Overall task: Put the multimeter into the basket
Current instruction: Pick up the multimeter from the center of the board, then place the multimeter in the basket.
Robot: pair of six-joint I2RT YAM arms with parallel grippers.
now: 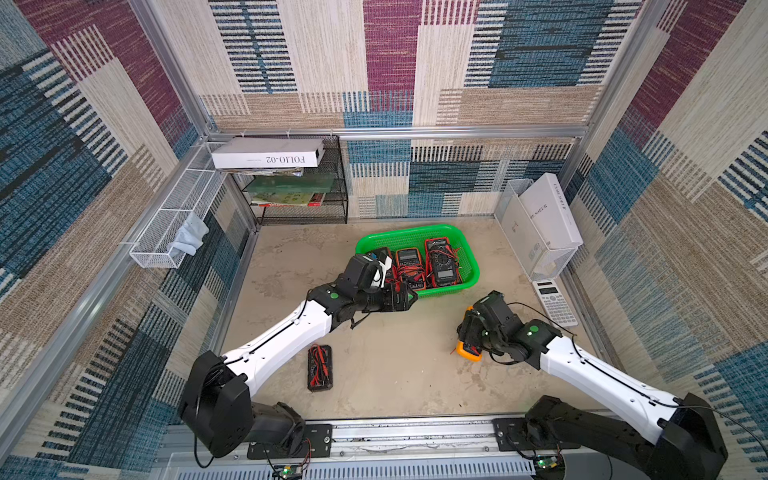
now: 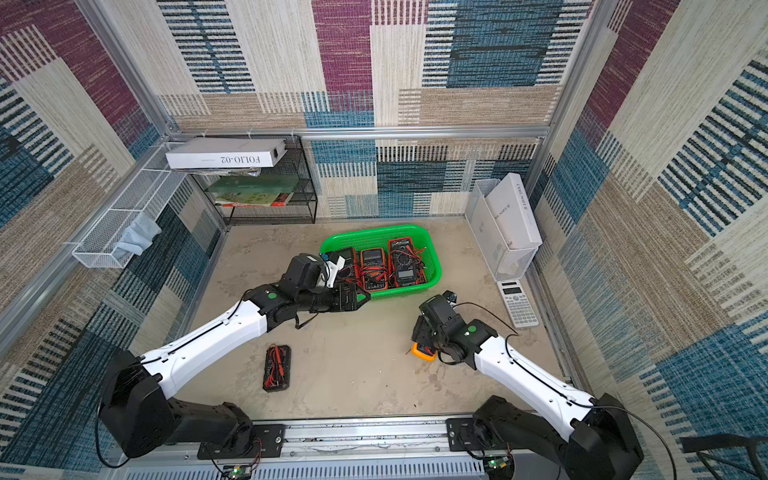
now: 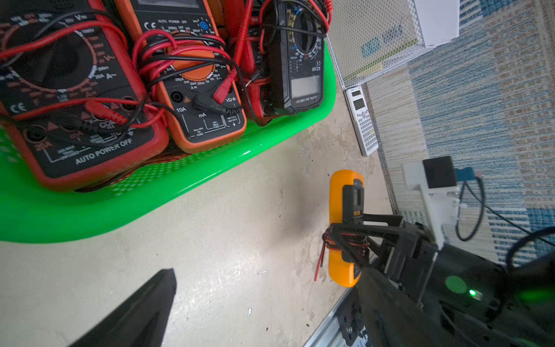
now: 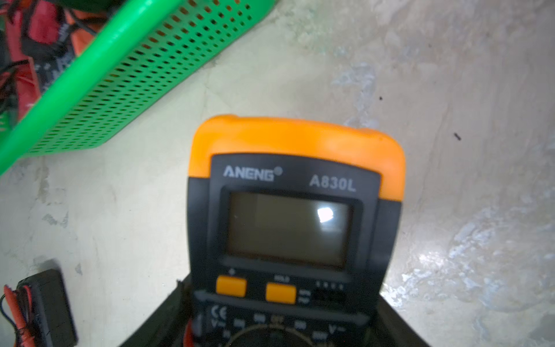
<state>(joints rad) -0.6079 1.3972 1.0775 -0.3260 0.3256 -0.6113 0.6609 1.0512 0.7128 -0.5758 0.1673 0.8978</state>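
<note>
Above table near basket (image 1: 415,229) | orange multimeter (image 3: 342,192), lifted | right claw (image 3: 345,240) pinching it | left claw (image 1: 409,298): state unclear | done: three meters (image 1: 409,266) inside | left: this one, black meter (image 1: 320,368)

The basket (image 4: 135,90) is glossy, perforated green plastic. The multimeter (image 4: 297,141) is smooth, matt orange and black plastic. The table (image 3: 210,240) looks rough and mottled.

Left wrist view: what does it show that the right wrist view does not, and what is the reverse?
Only left wrist: the white plastic calculator and the white wire mesh holder. Only right wrist: the printed brand on the orange-and-black multimeter, and a flat black multimeter on the table. Both: the bright green perforated plastic basket and the orange-and-black multimeter.
</note>
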